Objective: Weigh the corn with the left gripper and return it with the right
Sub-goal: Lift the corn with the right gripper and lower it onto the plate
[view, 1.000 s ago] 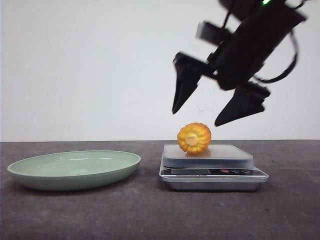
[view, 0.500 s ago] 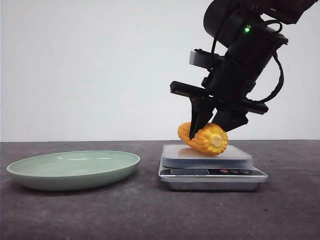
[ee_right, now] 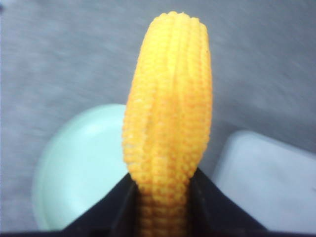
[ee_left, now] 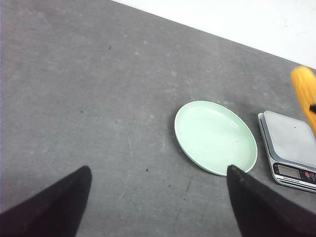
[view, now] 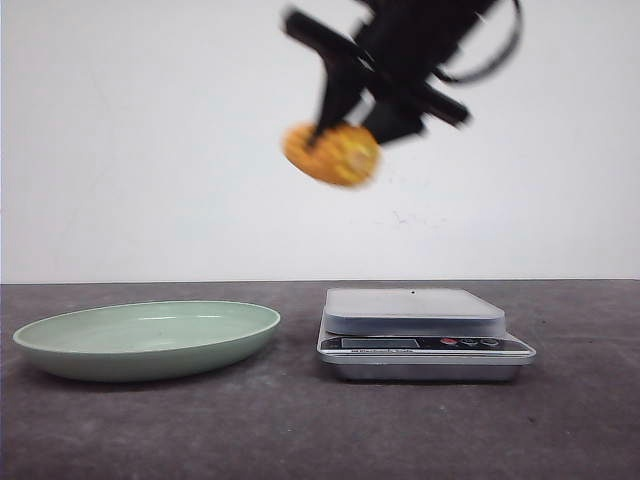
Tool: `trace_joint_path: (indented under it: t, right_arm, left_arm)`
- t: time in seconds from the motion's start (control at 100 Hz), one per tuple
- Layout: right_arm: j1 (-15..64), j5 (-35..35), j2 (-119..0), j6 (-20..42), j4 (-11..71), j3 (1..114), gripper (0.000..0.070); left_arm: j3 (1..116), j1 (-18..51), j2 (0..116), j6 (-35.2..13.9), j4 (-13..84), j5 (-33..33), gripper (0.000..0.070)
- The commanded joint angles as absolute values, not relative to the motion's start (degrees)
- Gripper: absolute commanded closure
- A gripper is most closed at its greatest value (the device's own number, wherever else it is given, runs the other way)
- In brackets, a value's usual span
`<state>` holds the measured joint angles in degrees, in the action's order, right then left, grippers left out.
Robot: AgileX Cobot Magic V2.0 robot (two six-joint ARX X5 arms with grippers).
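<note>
My right gripper (view: 345, 125) is shut on the corn (view: 332, 154), a stubby yellow-orange cob, and holds it high in the air, above the gap between plate and scale. In the right wrist view the corn (ee_right: 168, 118) stands up from between the black fingers (ee_right: 210, 197). The silver scale (view: 415, 312) has a bare pan. The pale green plate (view: 150, 335) lies left of the scale and holds nothing. My left gripper (ee_left: 158, 175) is open and empty, high over the bare table; it is out of the front view. The corn (ee_left: 305, 89) shows at that view's edge.
The dark grey table (view: 300, 430) runs to a white wall behind. The scale (ee_left: 291, 148) and the plate (ee_left: 216, 137) also show in the left wrist view.
My right gripper came down, shut on the corn on the scale, and has lifted it high and to the left. The scale pan is now bare.
</note>
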<state>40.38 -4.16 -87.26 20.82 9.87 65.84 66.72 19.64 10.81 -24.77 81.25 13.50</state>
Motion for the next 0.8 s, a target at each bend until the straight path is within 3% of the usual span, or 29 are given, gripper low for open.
trace_joint_path:
  t: [0.0, 0.27, 0.59, 0.64, 0.74, 0.79]
  right_arm:
    - [43.7, -2.9, -90.4, 20.6, 9.5, 69.8, 0.0700]
    - [49.5, -1.4, -103.7, 23.6, 11.7, 81.3, 0.0700]
    - [50.3, -1.7, -115.4, 27.5, 12.2, 82.5, 0.0693]
    - [50.4, -1.8, -116.2, 28.1, 12.3, 82.5, 0.0631]
    - [50.7, -2.1, -116.6, 28.1, 12.2, 82.5, 0.0376]
    - [51.0, -2.1, -116.6, 28.1, 11.6, 82.5, 0.0294]
  left_arm:
    - [67.4, 19.7, 10.7, -24.1, 80.7, 13.5, 0.0197]
    - [67.4, 19.7, 10.7, -24.1, 78.4, 13.5, 0.0197]
    - [67.4, 19.7, 10.7, -24.1, 78.5, 13.5, 0.0197]
    - [67.4, 19.7, 10.7, -24.1, 78.6, 13.5, 0.0197]
    - [67.4, 19.7, 10.7, -24.1, 78.7, 13.5, 0.0197]
    - [67.4, 19.7, 10.7, -24.1, 78.7, 13.5, 0.0197]
